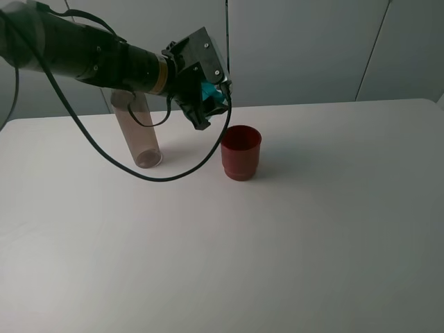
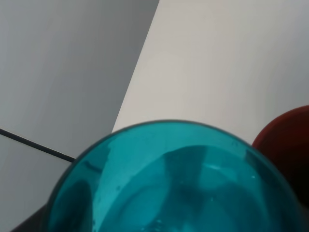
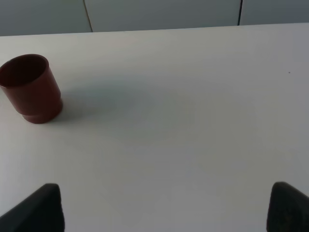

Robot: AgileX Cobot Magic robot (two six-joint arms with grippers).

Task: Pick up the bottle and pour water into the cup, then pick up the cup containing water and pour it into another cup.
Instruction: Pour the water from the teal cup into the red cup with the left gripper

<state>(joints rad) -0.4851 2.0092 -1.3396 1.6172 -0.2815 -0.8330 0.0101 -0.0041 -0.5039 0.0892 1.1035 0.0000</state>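
Claw of left arm [image 1: 208,103] raised, angled down, pinching teal cup [image 1: 215,93] near red cup [image 1: 241,154]; right claw [image 3: 164,209] spread

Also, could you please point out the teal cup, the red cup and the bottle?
teal cup [image 2: 183,188], left wrist view, translucent wall.
red cup [image 1: 241,158], exterior high view, outer side.
bottle [image 1: 141,141], exterior high view, lower body.

My left arm stretches out level from the left, wrist rolled so my left gripper [image 1: 209,97] tips downward, clamped, as far as I can tell, around the cup [image 2: 183,188]. My right gripper [image 3: 166,208] has its fingers [image 3: 38,210] spread wide.
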